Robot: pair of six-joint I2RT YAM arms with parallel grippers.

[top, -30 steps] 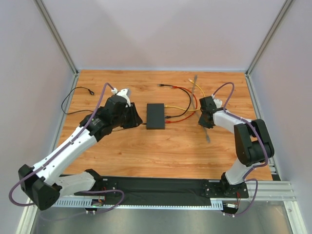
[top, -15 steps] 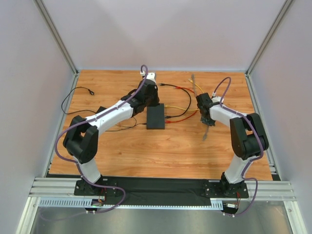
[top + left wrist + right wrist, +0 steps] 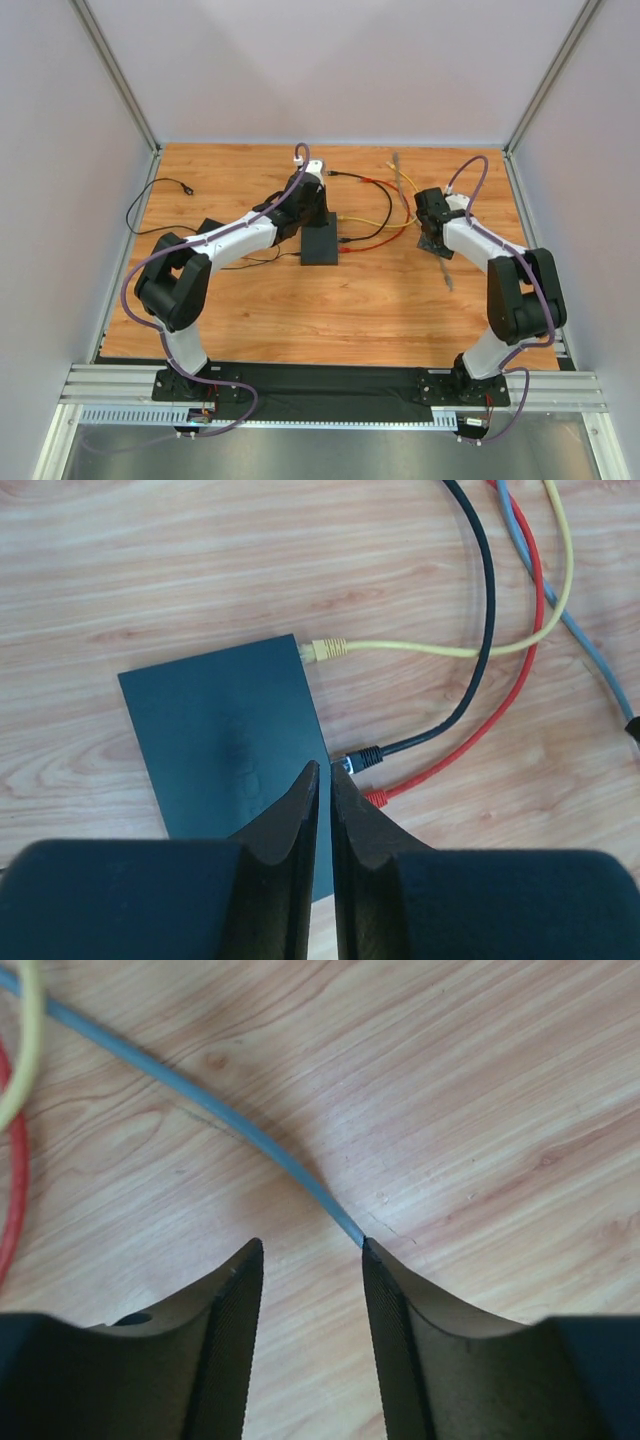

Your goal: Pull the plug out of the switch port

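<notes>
Wooden worktop [image 3: 300, 300], with the switch [image 3: 225, 730] lying flat near its middle.
My left gripper [image 3: 325, 770] is pinched almost closed (a sliver of gap, nothing in it) above the switch's socket edge, its tips well above the black plug [image 3: 362, 757]. The yellow plug [image 3: 322, 649] sits further along that edge. My right gripper [image 3: 310, 1248] is spread wide over the grey cable [image 3: 200, 1100], well apart from the switch.

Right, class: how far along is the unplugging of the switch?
Possibly done: the grey cable lies loose, off the switch, though nothing shows it came from a port. In hand: the left gripper, shut and empty, hovers near the black plug; the right gripper is open over the grey cable. Left: the yellow plug, black plug and red plug sit in their ports.
</notes>
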